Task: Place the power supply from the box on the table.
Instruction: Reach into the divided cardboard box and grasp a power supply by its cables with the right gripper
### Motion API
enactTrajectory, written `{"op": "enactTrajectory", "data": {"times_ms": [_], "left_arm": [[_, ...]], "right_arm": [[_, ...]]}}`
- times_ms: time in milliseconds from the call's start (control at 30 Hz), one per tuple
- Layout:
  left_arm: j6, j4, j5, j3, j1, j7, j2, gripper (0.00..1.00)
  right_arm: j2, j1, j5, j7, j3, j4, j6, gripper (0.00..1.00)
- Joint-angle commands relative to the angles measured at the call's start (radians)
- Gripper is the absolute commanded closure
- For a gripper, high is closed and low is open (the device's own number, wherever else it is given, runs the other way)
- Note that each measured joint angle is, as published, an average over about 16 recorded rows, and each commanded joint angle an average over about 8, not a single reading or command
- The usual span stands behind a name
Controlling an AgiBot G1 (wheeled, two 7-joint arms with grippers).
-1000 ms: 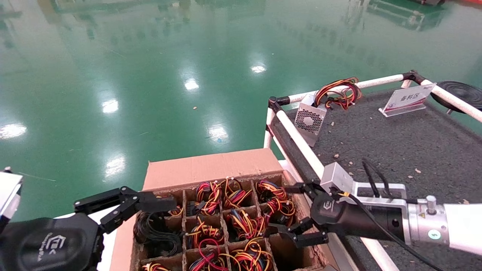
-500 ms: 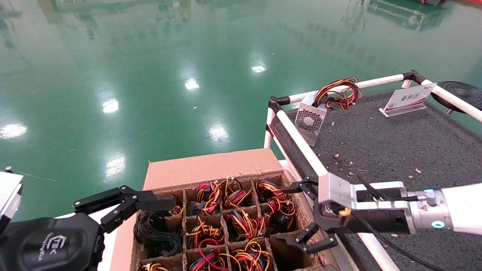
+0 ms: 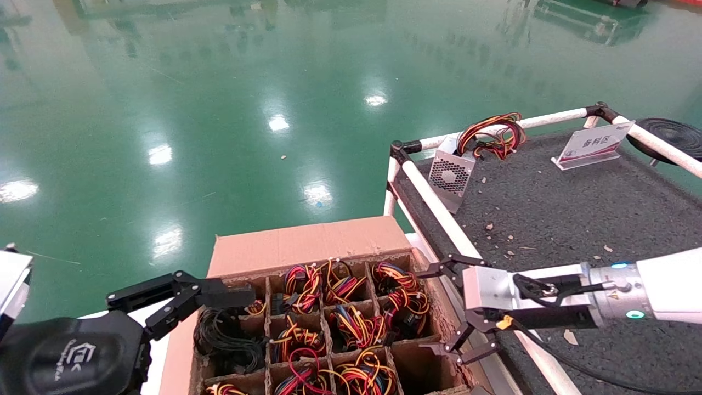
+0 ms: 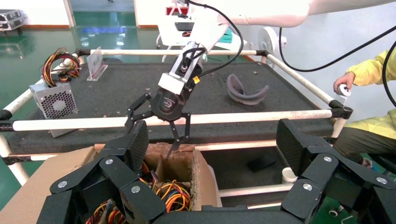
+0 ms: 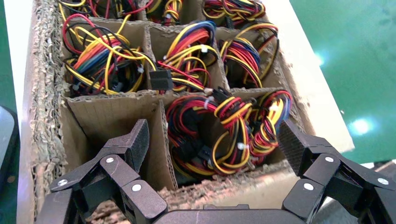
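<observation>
Over box (image 3: 307, 244) — right hand (image 3: 451, 307) spread wide — power supply (image 5: 219, 133) just below.

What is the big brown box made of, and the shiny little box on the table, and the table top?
The box looks like plain brown corrugated cardboard: matte, with frayed, wavy cut edges on its dividers. The silver unit seems to be bare sheet metal, shiny grey, with a grille of punched holes. The table top looks like rough, dark grey speckled rubber or foam; which one, I cannot tell.
</observation>
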Motion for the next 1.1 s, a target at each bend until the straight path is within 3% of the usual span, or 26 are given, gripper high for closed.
{"op": "enactTrajectory", "data": {"times_ms": [33,133,233,600,1100], "left_arm": [[0.0,0.0,0.0,0.0,0.0,0.0,0.0,0.0],[0.0,0.0,0.0,0.0,0.0,0.0,0.0,0.0],[0.0,0.0,0.0,0.0,0.0,0.0,0.0,0.0],[0.0,0.0,0.0,0.0,0.0,0.0,0.0,0.0],[0.0,0.0,0.0,0.0,0.0,0.0,0.0,0.0]], "right_arm": [[-0.014,0.01,-0.007,-0.034,-0.005,-0.032,-0.004,0.47],[-0.035,0.02,-0.012,-0.066,-0.008,-0.071,0.015,0.82],[-0.053,0.03,-0.016,-0.094,-0.008,-0.103,0.045,0.99],[-0.111,0.056,-0.026,-0.133,-0.011,-0.182,0.174,1.0],[-0.111,0.061,-0.013,-0.149,-0.003,-0.218,0.065,1.0]]}}
